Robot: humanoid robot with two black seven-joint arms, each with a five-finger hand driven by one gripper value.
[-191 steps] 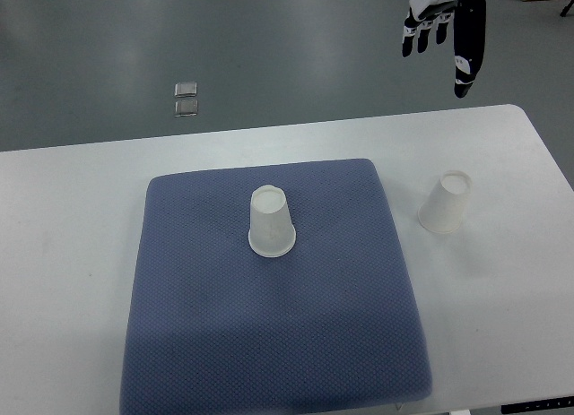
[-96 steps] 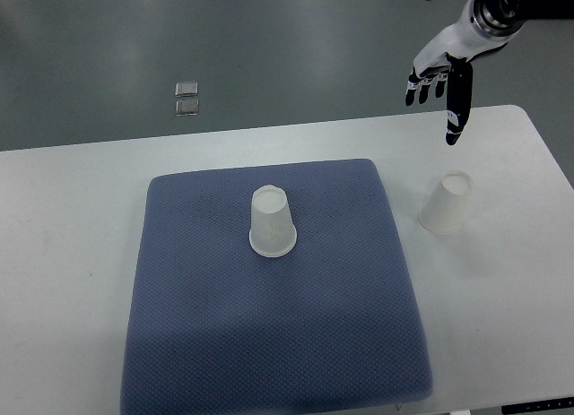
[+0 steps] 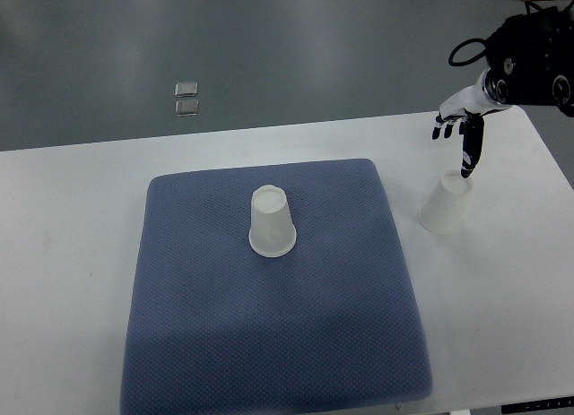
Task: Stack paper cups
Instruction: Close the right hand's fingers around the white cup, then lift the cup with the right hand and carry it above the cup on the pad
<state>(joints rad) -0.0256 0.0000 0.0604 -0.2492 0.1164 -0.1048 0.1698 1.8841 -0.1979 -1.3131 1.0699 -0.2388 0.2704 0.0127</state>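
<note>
A blue-grey quilted mat (image 3: 278, 343) lies flat on a white surface (image 3: 63, 280), well to the left of the fingers (image 3: 468, 155) and nearer the camera. Beyond the surface's far edge, on the grey floor (image 3: 296, 47), sit two small clear squares (image 3: 186, 99), far left of the fingers.

A white table (image 3: 72, 218) carries a blue mat (image 3: 269, 334) across its middle. One upside-down paper cup (image 3: 445, 205) stands directly on the table, just right of the mat.
</note>
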